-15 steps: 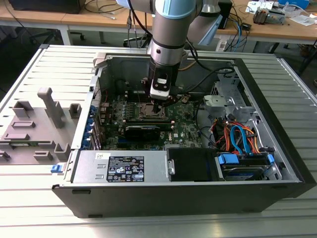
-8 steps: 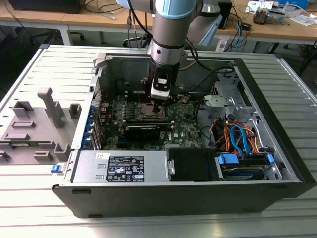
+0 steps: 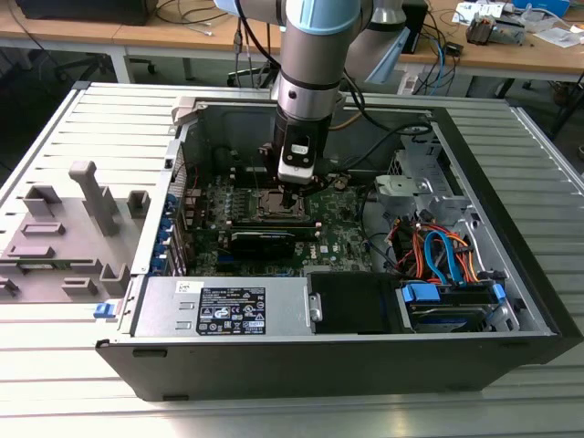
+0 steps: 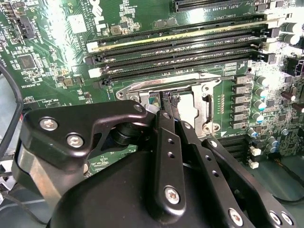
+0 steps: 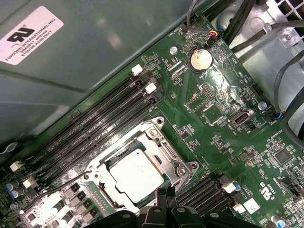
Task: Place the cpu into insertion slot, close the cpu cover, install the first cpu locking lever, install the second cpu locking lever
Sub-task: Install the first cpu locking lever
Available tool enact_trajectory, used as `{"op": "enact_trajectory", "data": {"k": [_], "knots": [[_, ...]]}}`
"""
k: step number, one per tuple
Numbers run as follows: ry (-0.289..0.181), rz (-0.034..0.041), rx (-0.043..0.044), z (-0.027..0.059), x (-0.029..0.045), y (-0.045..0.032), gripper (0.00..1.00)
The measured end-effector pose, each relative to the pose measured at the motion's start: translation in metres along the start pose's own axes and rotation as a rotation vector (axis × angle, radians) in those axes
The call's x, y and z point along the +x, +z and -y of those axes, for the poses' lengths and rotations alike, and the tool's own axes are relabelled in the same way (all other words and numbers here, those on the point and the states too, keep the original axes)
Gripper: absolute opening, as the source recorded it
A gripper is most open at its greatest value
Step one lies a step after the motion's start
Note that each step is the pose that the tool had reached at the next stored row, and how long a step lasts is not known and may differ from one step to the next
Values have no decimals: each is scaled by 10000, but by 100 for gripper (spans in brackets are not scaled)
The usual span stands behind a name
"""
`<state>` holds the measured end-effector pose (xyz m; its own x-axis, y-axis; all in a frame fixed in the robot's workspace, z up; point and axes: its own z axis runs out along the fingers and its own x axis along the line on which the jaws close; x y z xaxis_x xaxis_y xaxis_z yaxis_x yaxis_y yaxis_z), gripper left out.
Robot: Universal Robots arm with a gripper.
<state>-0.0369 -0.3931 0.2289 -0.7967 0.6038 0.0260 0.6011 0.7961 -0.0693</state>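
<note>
Silvery metal tops the chip point(image 5: 137, 176), which lies flat in the socket point(image 3: 270, 210) on the green board point(image 5: 223, 142). In the first wrist view the cover point(image 5: 167, 153), a thin bright frame, lies down around the chip so that the chip's top shows through its window. In the second wrist view a strip of the chip point(image 4: 187, 108) and the far edge of the cover point(image 4: 161, 84) show just past the black fingers point(image 4: 164, 128).

The gripper point(image 3: 290, 197) hangs straight down from the arm point(image 3: 319, 36) into the open computer case point(image 3: 511, 301), its tips right over the near edge of the socket. In both wrist views the fingers are drawn together, and nothing can be seen pinched between them. Whether the tips touch the cover cannot be told.

A thin wire lever point(image 5: 57, 189) runs out from one side of the socket. It cannot be told whether it is hooked down.

Long black memory slots point(image 5: 95, 123) lie beside the socket, and a round coin battery point(image 5: 200, 59) sits farther off on the board. In the exterior view, orange and blue cables point(image 3: 438, 255) fill the case toward the exterior view's right, and a labelled metal box point(image 3: 219, 306) lies along its near side. The case rests on a table of metal slats point(image 3: 55, 365). A grey plastic stand point(image 3: 73, 228) sits on the table at the exterior view's left.
</note>
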Motion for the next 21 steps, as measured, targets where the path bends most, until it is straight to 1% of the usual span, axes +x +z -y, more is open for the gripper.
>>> {"op": "enact_trajectory", "data": {"k": [1,3,21], "knots": [[-193,1,-11,0,0,0,11],[-383,5,-19,0,0,0,11],[-842,18,-32,0,0,0,11]]}}
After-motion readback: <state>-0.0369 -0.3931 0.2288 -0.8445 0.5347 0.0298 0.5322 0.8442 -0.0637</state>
